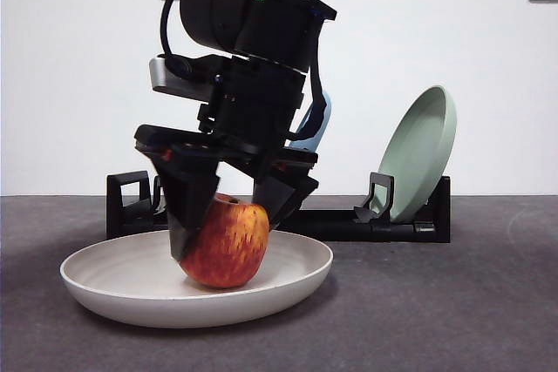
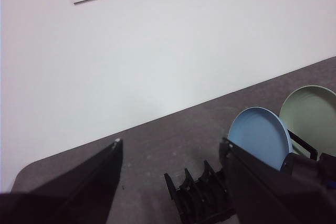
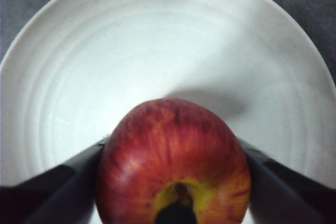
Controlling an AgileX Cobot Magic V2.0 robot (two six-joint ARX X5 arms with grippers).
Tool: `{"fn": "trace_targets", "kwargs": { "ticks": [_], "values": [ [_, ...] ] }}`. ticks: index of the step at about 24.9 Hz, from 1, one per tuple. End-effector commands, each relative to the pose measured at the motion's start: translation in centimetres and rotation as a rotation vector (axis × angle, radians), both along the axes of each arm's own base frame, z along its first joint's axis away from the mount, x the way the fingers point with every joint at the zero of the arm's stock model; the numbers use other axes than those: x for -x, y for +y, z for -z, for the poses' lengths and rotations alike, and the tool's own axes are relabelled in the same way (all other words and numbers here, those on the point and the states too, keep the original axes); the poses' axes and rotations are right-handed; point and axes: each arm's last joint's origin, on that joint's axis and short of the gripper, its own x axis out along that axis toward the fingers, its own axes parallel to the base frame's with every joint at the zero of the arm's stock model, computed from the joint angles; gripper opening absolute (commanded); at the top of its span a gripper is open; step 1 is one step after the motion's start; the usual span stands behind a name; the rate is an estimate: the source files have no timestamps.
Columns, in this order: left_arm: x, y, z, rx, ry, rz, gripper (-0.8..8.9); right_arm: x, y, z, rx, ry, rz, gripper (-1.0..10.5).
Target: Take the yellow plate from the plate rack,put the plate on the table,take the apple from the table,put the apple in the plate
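The red apple (image 1: pixel 228 246) with yellow streaks sits low in the middle of the cream yellow plate (image 1: pixel 113 280), which lies flat on the dark grey table (image 1: pixel 488 302). My right gripper (image 1: pixel 227 233) comes down from above, its two black jaws opening at the apple's sides. The right wrist view shows the apple (image 3: pixel 173 161) between the jaws of this gripper (image 3: pixel 172 142), over the plate (image 3: pixel 157 40). My left gripper (image 2: pixel 171 142) is open and empty, held high in front of the black plate rack (image 2: pixel 202 198).
The rack (image 1: pixel 331 224) stands behind the plate along the back of the table. It holds a sage green plate (image 1: pixel 423 150) at its right end and a light blue plate (image 1: pixel 316 128), mostly hidden behind the arm. A white wall stands behind.
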Motion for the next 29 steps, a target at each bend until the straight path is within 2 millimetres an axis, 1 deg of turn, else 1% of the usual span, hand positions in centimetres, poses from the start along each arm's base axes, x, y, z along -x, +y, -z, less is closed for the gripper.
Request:
{"fn": "trace_targets", "kwargs": {
  "ticks": [1,5,8,10,13,16,18,20,22,24,25,26,27,29],
  "values": [
    [0.0,0.0,0.1,0.019,0.010,0.005,3.12,0.0,0.2,0.7,0.014,0.009,-0.002,5.7],
    [-0.1,-0.2,0.2,0.013,0.018,0.004,3.12,0.1,0.0,-0.4,-0.008,-0.010,0.000,5.7],
    [-0.5,-0.8,0.4,0.004,0.034,0.005,3.12,0.4,-0.4,-2.4,-0.043,-0.041,0.001,5.7],
    [-0.9,-1.5,0.6,-0.009,0.051,0.019,3.12,0.8,-1.0,-4.3,-0.079,-0.072,0.002,5.7],
    [-1.6,-2.9,1.0,-0.040,0.089,0.088,3.11,1.4,-2.1,-7.5,-0.140,-0.128,0.005,5.7],
    [-2.7,-4.9,1.7,-0.108,0.137,0.162,3.11,2.0,-3.7,-10.7,-0.195,-0.192,0.010,5.6],
    [-3.5,-6.3,2.4,-0.175,0.169,0.211,3.11,2.3,-5.3,-12.8,-0.230,-0.231,0.030,5.6],
    [-4.2,-7.6,3.1,-0.228,0.202,0.248,3.10,2.6,-6.8,-14.4,-0.252,-0.260,0.052,5.5],
    [-5.0,-8.6,3.9,-0.267,0.241,0.279,2.98,3.0,-8.4,-15.8,-0.263,-0.280,0.077,4.5],
    [-5.9,-9.5,4.7,-0.303,0.282,0.300,1.90,3.3,-10.1,-17.0,-0.272,-0.297,0.110,2.8],
    [-6.6,-10.0,5.2,-0.324,0.312,0.312,1.03,3.5,-11.3,-17.7,-0.274,-0.306,0.135,1.5],
    [-7.3,-10.3,5.7,-0.339,0.341,0.318,0.15,3.6,-12.5,-18.3,-0.274,-0.318,0.159,0.5],
    [-7.9,-10.4,6.1,-0.355,0.363,0.321,-0.14,3.7,-13.5,-18.8,-0.272,-0.327,0.180,-0.2],
    [-9.3,-10.1,6.7,-0.362,0.400,0.308,-0.09,3.7,-15.3,-19.6,-0.275,-0.353,0.225,-0.2]
  ]
}}
